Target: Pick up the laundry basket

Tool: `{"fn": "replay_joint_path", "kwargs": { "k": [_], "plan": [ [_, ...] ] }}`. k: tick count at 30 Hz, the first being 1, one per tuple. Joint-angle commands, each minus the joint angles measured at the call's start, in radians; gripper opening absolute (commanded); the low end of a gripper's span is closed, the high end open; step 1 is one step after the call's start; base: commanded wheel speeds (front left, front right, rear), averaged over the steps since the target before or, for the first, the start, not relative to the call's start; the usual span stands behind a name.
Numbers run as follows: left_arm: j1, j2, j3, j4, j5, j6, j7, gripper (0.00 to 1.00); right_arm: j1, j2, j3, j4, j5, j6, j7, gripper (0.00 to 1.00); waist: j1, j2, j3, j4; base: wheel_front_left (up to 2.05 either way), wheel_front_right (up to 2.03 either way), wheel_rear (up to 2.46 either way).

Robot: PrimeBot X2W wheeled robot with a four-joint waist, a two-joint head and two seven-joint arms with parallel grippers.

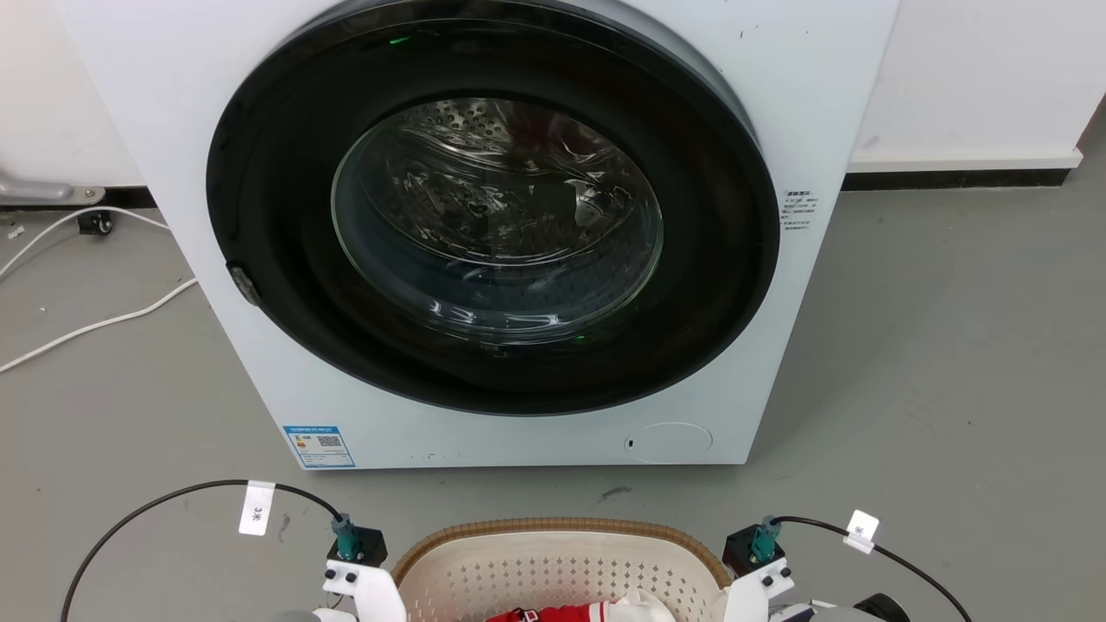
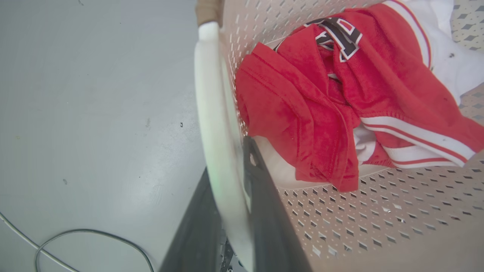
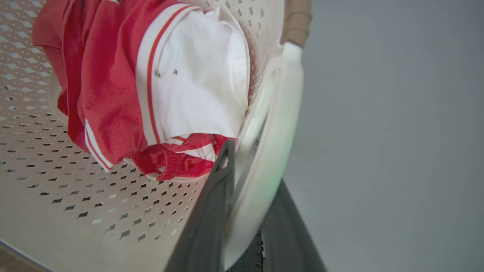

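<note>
**Two grippers clamped on the basket's side handles**

Head view: the laundry basket (image 1: 562,525) sits at the bottom edge, mouth up, near the front of the washing machine (image 1: 492,216) on the grey floor (image 1: 933,345). Its brown far rim runs left to right, square to the machine's front. The near part is cut off, so the long axis cannot be told from here. The left arm (image 1: 359,579) and right arm (image 1: 760,579) flank it, one at each end of that rim.

Left wrist view: the left gripper (image 2: 227,162) has its jaws closed on the left side handle (image 2: 211,105), with one finger inside the perforated wall and one outside. The handle runs along the fingers. A red garment (image 2: 302,113) with white stripes lies inside, beside a white garment (image 2: 442,53).

Right wrist view: the right gripper (image 3: 255,166) clasps the right side handle (image 3: 280,124) the same way, a finger on either side. Both garments lie against that wall.
</note>
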State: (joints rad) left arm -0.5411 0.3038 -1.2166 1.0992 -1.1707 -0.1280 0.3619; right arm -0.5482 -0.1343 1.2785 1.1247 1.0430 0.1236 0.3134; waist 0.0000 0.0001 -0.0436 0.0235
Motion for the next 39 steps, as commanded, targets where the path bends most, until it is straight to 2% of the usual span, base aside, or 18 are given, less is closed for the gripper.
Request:
{"fn": "replay_joint_path", "kwargs": {
  "k": [1,39],
  "plan": [
    [-0.016,0.001,-0.008,0.000,0.000,-0.004,-0.004,0.00,0.005,0.001,0.005,-0.011,-0.010,0.013,-0.005,0.00,0.0000,-0.0001,-0.001,0.000,0.00,0.00,0.00],
    [-0.027,0.001,-0.053,0.005,-0.043,-0.004,-0.021,0.00,0.016,-0.001,0.005,-0.009,-0.008,0.013,0.001,0.00,0.0000,-0.0001,0.001,0.003,0.00,0.00,0.00]
  ]
}}
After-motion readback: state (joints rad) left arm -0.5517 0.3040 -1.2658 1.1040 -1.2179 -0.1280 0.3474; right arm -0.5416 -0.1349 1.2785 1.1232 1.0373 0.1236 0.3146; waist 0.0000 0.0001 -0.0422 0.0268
